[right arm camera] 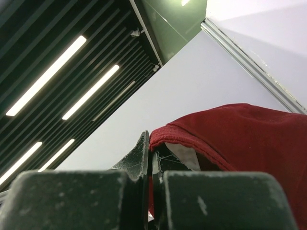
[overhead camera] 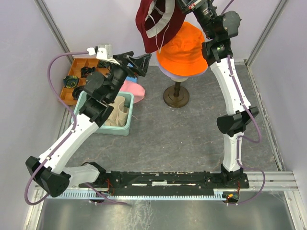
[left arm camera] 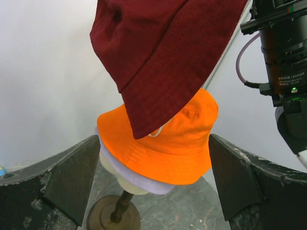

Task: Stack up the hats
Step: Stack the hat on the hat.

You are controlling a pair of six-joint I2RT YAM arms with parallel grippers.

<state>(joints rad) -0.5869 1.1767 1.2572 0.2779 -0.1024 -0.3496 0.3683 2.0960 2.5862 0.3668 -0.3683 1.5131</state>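
One orange hat (overhead camera: 184, 50) covers the lavender hat (left arm camera: 144, 184) on the head (left arm camera: 117, 176) at the tabletop's (overhead camera: 182, 139) 12 o'clock; right fingers (right arm camera: 143, 163) pinch the dark red hat (overhead camera: 153, 24) at its 11 o'clock; left fingers (left arm camera: 67, 187) gape empty.

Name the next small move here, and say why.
Probably ease the left hand forward to catch the hanging lower edge of the dark red hat. The right hand, shut, pinches only its brim, so it dangles tilted over the orange hat, and the left hand stands open, facing it.
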